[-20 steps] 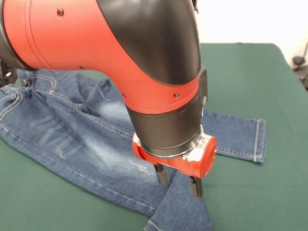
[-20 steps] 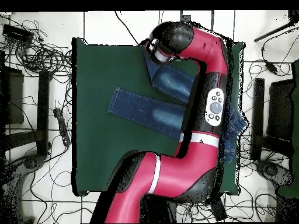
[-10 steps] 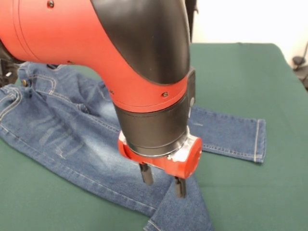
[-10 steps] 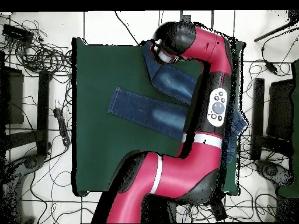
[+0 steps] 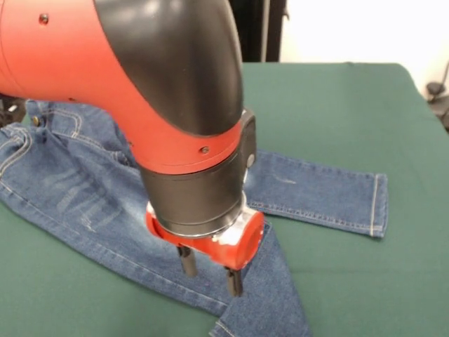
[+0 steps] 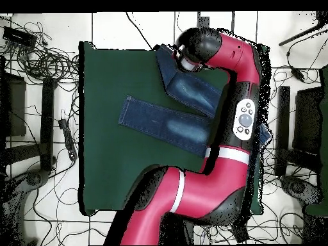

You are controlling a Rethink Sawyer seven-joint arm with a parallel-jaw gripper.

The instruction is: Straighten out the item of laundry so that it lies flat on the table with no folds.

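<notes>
Front view: gripper (image 5: 209, 271) poised over the jeans (image 5: 84, 203) on the green table (image 5: 393, 126).

Its two black fingers (image 5: 187, 261) stood parted with nothing between them, tips just above the denim of the leg running toward the camera. The other leg lay stretched flat to the right, ending in a hemmed cuff, while the waist sat bunched at the left behind the red and black arm (image 5: 133, 77). Seen from overhead, the jeans (image 6: 163, 122) lay across the table (image 6: 102, 173) with legs splayed apart.
</notes>
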